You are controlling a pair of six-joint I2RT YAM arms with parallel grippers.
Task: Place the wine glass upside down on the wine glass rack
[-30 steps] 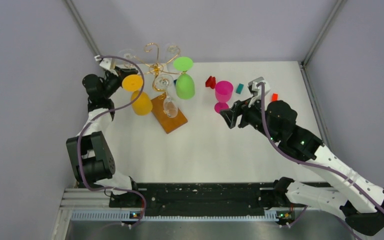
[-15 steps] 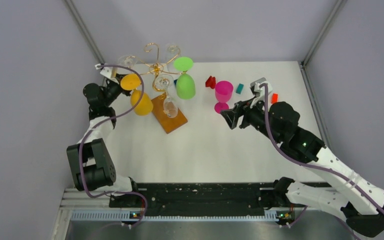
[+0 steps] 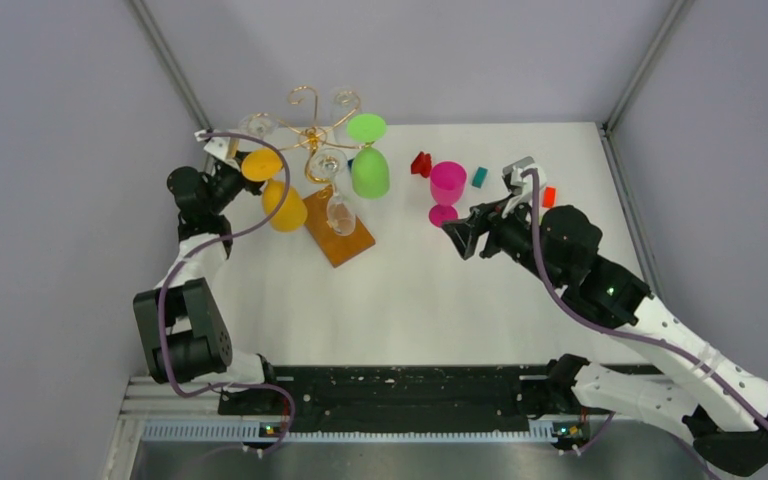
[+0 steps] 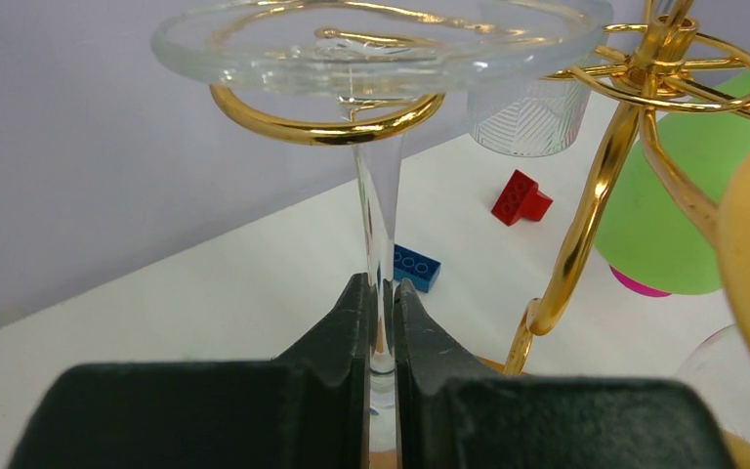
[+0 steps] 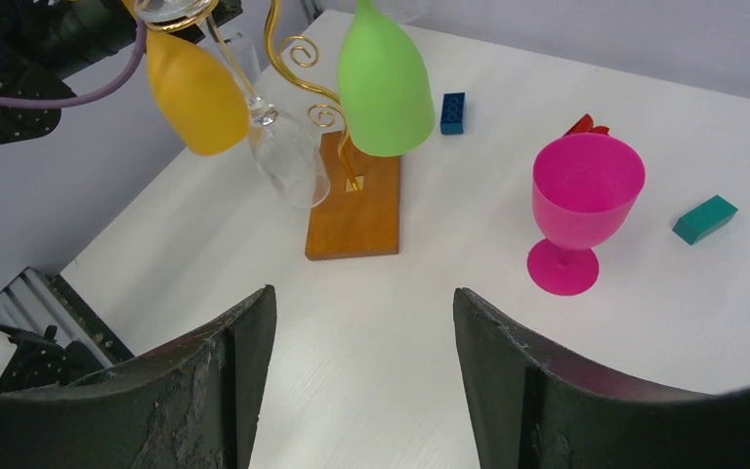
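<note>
A clear wine glass (image 4: 379,210) hangs upside down, its foot (image 4: 381,39) resting on a gold ring (image 4: 322,125) of the wine glass rack (image 3: 312,130). My left gripper (image 4: 381,293) is shut on its stem, at the rack's left side (image 3: 235,165). The rack's wooden base (image 3: 348,243) lies below the arms. A yellow glass (image 3: 282,205), a green glass (image 3: 369,170) and another clear glass (image 3: 338,210) hang on it. A pink wine glass (image 5: 586,195) stands upright on the table. My right gripper (image 5: 363,303) is open and empty, just near of the pink glass (image 3: 447,185).
A red brick (image 3: 421,163), a teal block (image 3: 479,177) and an orange block (image 3: 549,195) lie around the pink glass. A blue brick (image 4: 416,267) lies behind the rack. A patterned clear bowl (image 4: 527,117) hangs at the rack's far side.
My left gripper, with the clear glass stem in it, has shifted slightly toward the front. The right arm has edged a little to the right.
</note>
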